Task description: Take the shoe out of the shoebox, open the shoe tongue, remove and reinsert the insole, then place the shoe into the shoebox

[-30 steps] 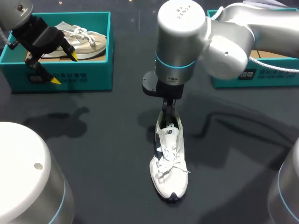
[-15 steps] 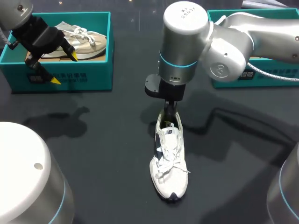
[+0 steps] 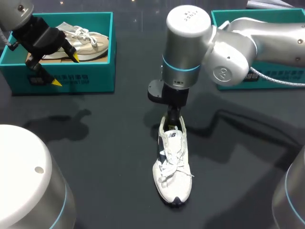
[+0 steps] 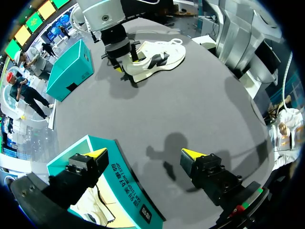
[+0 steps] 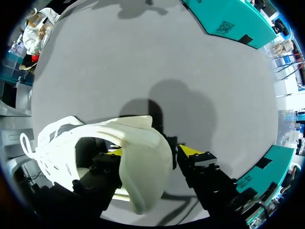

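Observation:
A white sneaker [image 3: 172,162] lies on the dark table, toe toward the front edge. My right gripper [image 3: 174,119] stands at its heel. In the right wrist view one finger is inside the shoe [image 5: 138,157] and the other is outside the heel. A thin dark gap shows beside the outer finger, so the right gripper [image 5: 152,151] is open around the heel. My left gripper [image 3: 66,69] hangs open and empty over the front wall of the left teal shoebox [image 3: 90,76]. A beige shoe [image 3: 83,40] lies in that box.
A second teal shoebox [image 3: 286,78] stands at the back right, partly behind my right arm. In the left wrist view, bare table stretches between the left gripper [image 4: 144,153] and the white sneaker [image 4: 152,55], beyond the left shoebox [image 4: 128,191].
The right gripper's fingers have narrowed around the sneaker's heel, and the right arm has shifted slightly. The left arm and the sneaker have stayed where they were.

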`<state>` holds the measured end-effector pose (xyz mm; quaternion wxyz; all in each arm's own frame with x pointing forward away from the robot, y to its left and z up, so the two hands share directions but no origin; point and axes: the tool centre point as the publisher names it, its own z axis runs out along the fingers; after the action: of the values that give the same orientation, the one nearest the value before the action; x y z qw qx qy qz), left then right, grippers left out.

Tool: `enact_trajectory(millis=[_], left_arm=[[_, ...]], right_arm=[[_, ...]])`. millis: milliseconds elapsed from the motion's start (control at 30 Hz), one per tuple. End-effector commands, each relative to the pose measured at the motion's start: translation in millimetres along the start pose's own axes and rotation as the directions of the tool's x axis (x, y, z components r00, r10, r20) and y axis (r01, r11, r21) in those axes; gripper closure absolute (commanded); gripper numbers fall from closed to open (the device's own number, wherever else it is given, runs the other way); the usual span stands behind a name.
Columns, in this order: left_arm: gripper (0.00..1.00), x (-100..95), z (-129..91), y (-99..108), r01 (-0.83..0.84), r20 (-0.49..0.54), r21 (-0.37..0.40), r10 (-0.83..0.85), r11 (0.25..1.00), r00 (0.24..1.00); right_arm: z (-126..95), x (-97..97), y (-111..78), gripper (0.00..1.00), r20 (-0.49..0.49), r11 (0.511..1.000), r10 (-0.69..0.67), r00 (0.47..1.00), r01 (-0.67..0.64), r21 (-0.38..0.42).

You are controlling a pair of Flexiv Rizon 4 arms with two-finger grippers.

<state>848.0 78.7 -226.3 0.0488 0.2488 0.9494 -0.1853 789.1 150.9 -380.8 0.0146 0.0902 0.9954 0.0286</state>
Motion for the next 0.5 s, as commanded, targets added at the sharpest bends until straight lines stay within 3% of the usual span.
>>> enact_trajectory(millis=[33, 67, 133, 167, 500], left_arm=[[0.0, 1.3, 0, 0, -0.001, 0.001, -0.003, 0.001, 1.0, 1.0], [0.0, 1.3, 0, 0, -0.001, 0.001, -0.003, 0.001, 1.0, 1.0], [0.0, 1.3, 0, 0, -0.001, 0.001, -0.003, 0.001, 1.0, 1.0], [0.0, 1.3, 0, 0, -0.001, 0.001, -0.003, 0.001, 1.0, 1.0], [0.0, 1.3, 0, 0, -0.001, 0.001, -0.003, 0.001, 1.0, 1.0]], right_arm=[[4, 2.4, 0.5, 0.52, -0.003, 1.0, 0.001, 1.0, -0.001, -0.004], [4, 3.3, 0.3, 0.58, -0.003, 1.0, 0.001, 1.0, -0.001, -0.005], [3, 4.9, 0.1, 0.91, -0.001, 1.0, 0.002, 1.0, -0.002, -0.008], [2, 5.5, 0.1, 1.0, 0.001, 1.0, 0.002, 1.0, -0.002, -0.008], [-21, 8.1, -3.9, 1.0, 0.052, 1.0, 0.014, 0.999, -0.014, 0.004]])
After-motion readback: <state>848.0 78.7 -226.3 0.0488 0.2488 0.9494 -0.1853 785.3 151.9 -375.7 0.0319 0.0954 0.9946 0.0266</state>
